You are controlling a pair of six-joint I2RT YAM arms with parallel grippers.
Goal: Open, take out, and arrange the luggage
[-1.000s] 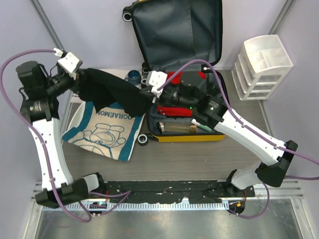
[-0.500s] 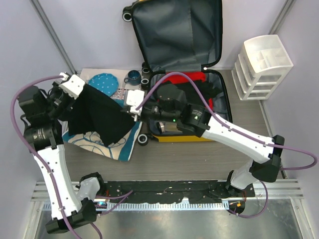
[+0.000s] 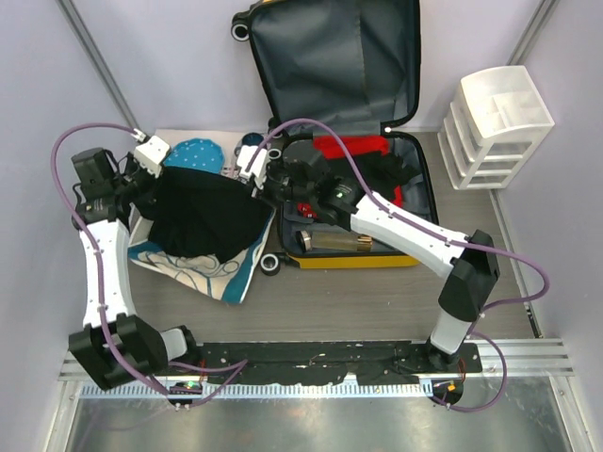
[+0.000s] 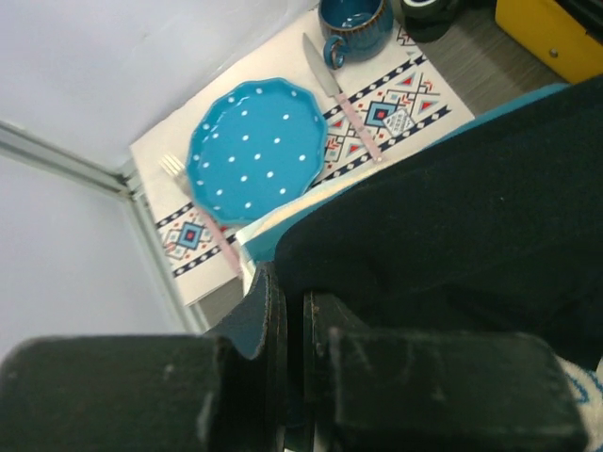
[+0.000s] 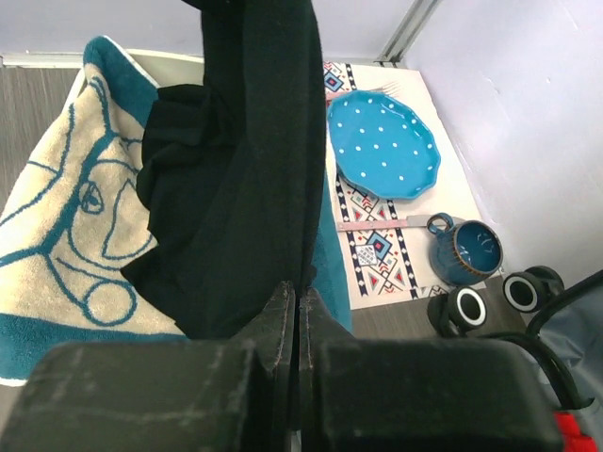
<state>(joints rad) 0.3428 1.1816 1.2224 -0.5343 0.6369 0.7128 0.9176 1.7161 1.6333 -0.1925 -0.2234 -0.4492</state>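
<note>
The yellow luggage (image 3: 405,256) lies open at the back centre, its grey-lined lid (image 3: 339,56) standing up. Inside are a red item (image 3: 350,145), dark clothes and a clear bottle (image 3: 330,241). Both grippers are shut on a black garment (image 3: 203,215) that hangs between them over a Doraemon towel (image 3: 203,273). My left gripper (image 3: 156,181) holds its left edge and shows in the left wrist view (image 4: 294,311) with the garment (image 4: 452,217). My right gripper (image 3: 258,185) holds its right edge, seen in the right wrist view (image 5: 298,303) with the garment (image 5: 245,179).
A blue dotted plate (image 4: 254,151), a fork (image 4: 203,215), a knife (image 4: 339,94) and a blue mug (image 4: 353,19) sit on a patterned placemat (image 4: 396,113) at the back left. A white drawer unit (image 3: 495,127) stands at the right. The luggage's wheels (image 5: 471,306) are beside the mug.
Both grippers lowered the black garment. It went from stretched taut to hanging spread out over the towel. The right arm now reaches across the luggage.
</note>
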